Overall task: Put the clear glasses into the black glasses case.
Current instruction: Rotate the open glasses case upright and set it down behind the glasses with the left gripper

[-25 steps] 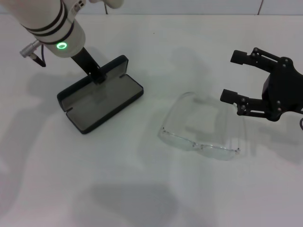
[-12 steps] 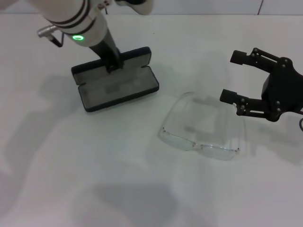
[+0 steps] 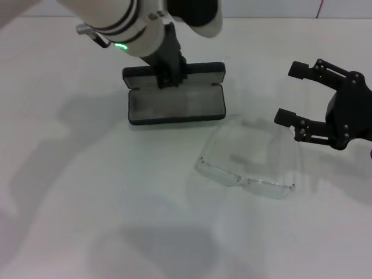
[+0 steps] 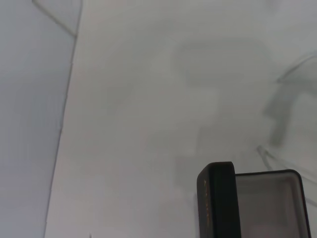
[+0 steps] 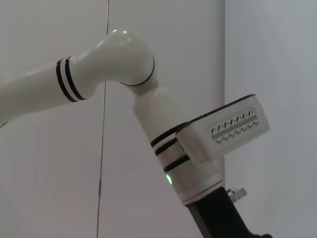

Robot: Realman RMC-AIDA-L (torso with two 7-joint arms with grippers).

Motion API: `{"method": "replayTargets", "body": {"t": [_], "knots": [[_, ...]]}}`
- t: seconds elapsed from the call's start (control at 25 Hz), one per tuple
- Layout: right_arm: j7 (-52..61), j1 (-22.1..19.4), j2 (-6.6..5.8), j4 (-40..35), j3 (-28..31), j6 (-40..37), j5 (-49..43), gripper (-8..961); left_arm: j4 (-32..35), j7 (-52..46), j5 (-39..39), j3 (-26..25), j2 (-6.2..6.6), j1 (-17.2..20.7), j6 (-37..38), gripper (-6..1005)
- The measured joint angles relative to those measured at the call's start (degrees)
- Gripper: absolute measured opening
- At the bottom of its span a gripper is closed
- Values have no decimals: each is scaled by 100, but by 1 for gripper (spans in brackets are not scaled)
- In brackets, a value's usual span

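The black glasses case [image 3: 174,106] is held open just above the white table, with its grey lining up and its lid standing along the far side. My left gripper [image 3: 168,80] comes down from above and is shut on that lid edge. In the left wrist view the case [image 4: 220,203] shows close up, lid edge and part of the lining. The clear glasses [image 3: 244,179] rest on the table just right of and nearer than the case, arms unfolded and pointing away. My right gripper [image 3: 294,94] hovers open to the right of the glasses, apart from them.
The white table [image 3: 87,203] stretches to the left and front, bare apart from arm shadows. The right wrist view shows only the left arm [image 5: 188,148] against a pale wall.
My left gripper has carried the open case to the right and turned it, so it now is held square just behind and left of the glasses. The right gripper barely moved.
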Motion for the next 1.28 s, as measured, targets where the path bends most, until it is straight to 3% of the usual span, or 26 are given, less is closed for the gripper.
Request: {"method": "replayTargets", "body": {"t": [1.28], "knots": [[-92, -12, -22, 67, 0, -28, 264, 844, -294, -141, -34, 640, -24, -93, -764, 221]]}}
